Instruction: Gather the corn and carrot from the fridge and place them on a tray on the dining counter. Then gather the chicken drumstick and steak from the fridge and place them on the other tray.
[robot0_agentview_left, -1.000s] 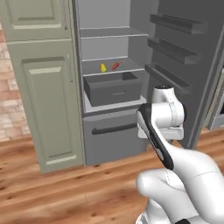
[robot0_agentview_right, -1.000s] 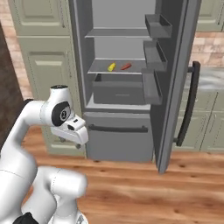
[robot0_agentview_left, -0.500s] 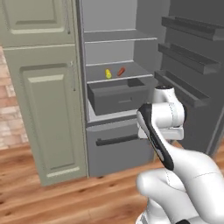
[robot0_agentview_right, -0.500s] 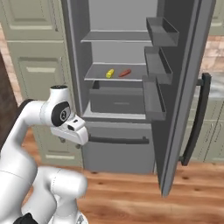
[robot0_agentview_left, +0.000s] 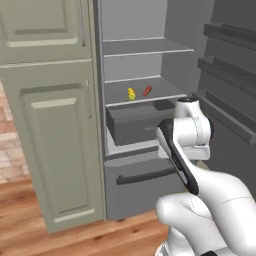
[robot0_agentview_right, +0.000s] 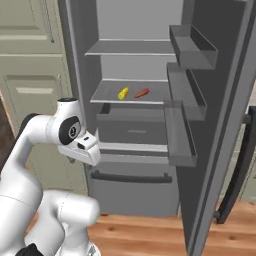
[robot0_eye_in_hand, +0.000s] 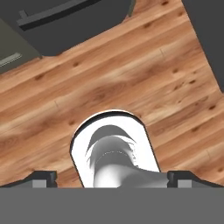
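Inside fridge (robot0_agentview_right: 75, 75): yellow corn (robot0_agentview_right: 122, 93) beside red-orange carrot (robot0_agentview_right: 142, 93) on shelf; claw (robot0_eye_in_hand: 112, 178) open, empty.

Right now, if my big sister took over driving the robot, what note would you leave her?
Tool: open, holding nothing, pointing down at the wooden floor, arm folded in front of the fridge.
Fridge: door already open.
Corn and carrot: side by side, apart, on the middle shelf, above the drawer.
Chicken drumstick, steak, trays: not seen from here.
Done: robot is at the open fridge.
Left: everything. Take corn and carrot to one tray, then drumstick and steak to the other.
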